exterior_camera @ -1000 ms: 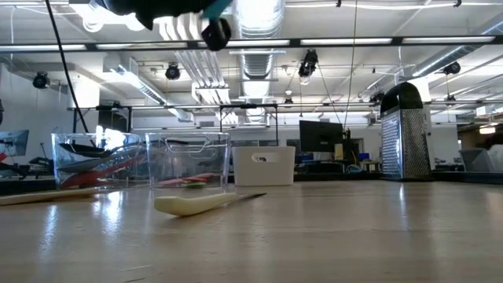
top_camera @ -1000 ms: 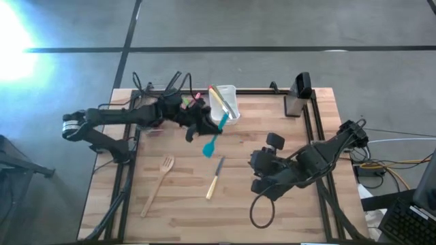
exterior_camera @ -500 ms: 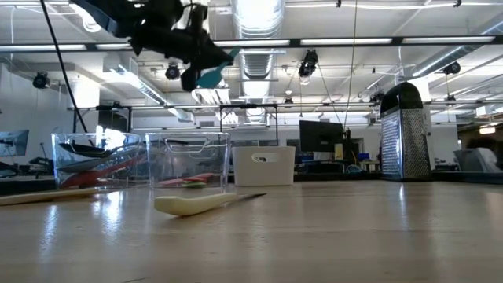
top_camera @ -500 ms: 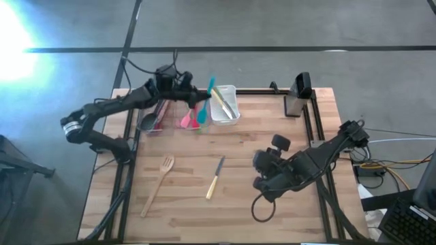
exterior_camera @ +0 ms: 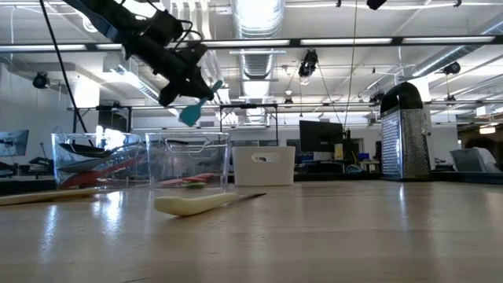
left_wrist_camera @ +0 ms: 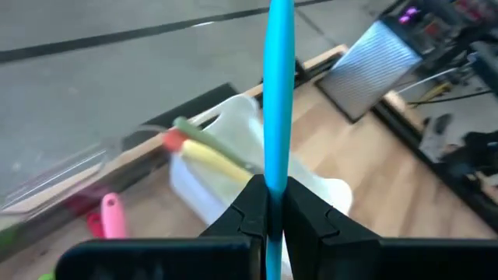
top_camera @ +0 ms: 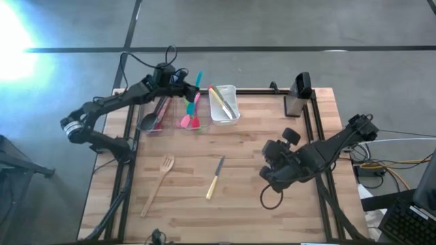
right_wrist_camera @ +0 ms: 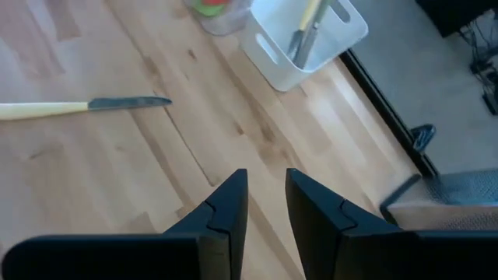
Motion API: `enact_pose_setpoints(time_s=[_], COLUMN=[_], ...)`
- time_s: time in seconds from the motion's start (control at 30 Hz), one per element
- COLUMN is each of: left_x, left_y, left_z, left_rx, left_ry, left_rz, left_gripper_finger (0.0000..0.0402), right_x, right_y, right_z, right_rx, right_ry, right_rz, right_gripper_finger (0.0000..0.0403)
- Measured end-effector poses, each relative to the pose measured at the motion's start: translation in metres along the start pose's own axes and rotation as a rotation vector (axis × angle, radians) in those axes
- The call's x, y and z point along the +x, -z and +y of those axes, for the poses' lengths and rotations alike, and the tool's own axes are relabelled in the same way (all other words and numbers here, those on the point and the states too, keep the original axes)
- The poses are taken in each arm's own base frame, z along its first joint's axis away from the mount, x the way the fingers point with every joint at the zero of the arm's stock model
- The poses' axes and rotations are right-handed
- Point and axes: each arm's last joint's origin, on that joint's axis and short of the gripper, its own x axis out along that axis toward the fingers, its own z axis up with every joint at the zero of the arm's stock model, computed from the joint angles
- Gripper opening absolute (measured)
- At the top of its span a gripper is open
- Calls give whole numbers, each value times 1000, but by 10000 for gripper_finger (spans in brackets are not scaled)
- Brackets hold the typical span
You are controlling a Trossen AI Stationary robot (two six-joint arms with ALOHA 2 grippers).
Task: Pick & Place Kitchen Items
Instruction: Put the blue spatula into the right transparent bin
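My left gripper (top_camera: 185, 86) is shut on a teal spatula (top_camera: 198, 82), held in the air over the far end of the middle clear bin (top_camera: 191, 114). In the low view the spatula's blade (exterior_camera: 189, 115) hangs lower than the gripper (exterior_camera: 179, 80). My right gripper (top_camera: 268, 170) hovers over the table's right half, fingers (right_wrist_camera: 266, 194) a little apart with nothing between them. A cream-handled knife (top_camera: 215, 178) and a wooden fork (top_camera: 158, 184) lie flat on the table. Pink and red utensils lie in the clear bins. My left gripper pinches the teal spatula's handle (left_wrist_camera: 274, 175) between its two fingers, which lie across it. The long free part of the handle (left_wrist_camera: 278, 70) runs on past the fingertips toward the table's far side. The spatula is lifted clear, tilted, with its blade end lower.
A left clear bin (top_camera: 154, 114) holds dark and red utensils. A white bin (top_camera: 223, 103) holds a yellow and a green one. A metal grater (top_camera: 300, 92) stands at the far right. Bare wood lies between the knife and my right arm.
My left gripper has swung from over the table's middle toward the far edge and the clear bins, turning as it went. The teal spatula went with it, clear of the table, and now points toward the far side. My right gripper has drifted toward the right edge.
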Motion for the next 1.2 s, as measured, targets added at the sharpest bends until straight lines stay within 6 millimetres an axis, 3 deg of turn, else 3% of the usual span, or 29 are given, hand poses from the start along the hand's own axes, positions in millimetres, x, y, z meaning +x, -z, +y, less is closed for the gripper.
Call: enact_pose_setpoints(time_s=[0.23, 0.5, 1.2], left_x=[25, 50, 70], left_y=[15, 32, 59], left_z=[16, 31, 53], left_rx=[-35, -62, -146], left_ry=[-65, -107, -194], left_rz=[117, 215, 396], left_gripper_finger=[24, 24, 24], right_x=[3, 4, 4], right_y=[5, 7, 7], right_z=[-12, -12, -11], right_rx=[43, 49, 52], right_ry=[6, -5, -10], right_rz=[-1, 8, 5], right_gripper_finger=[84, 81, 74])
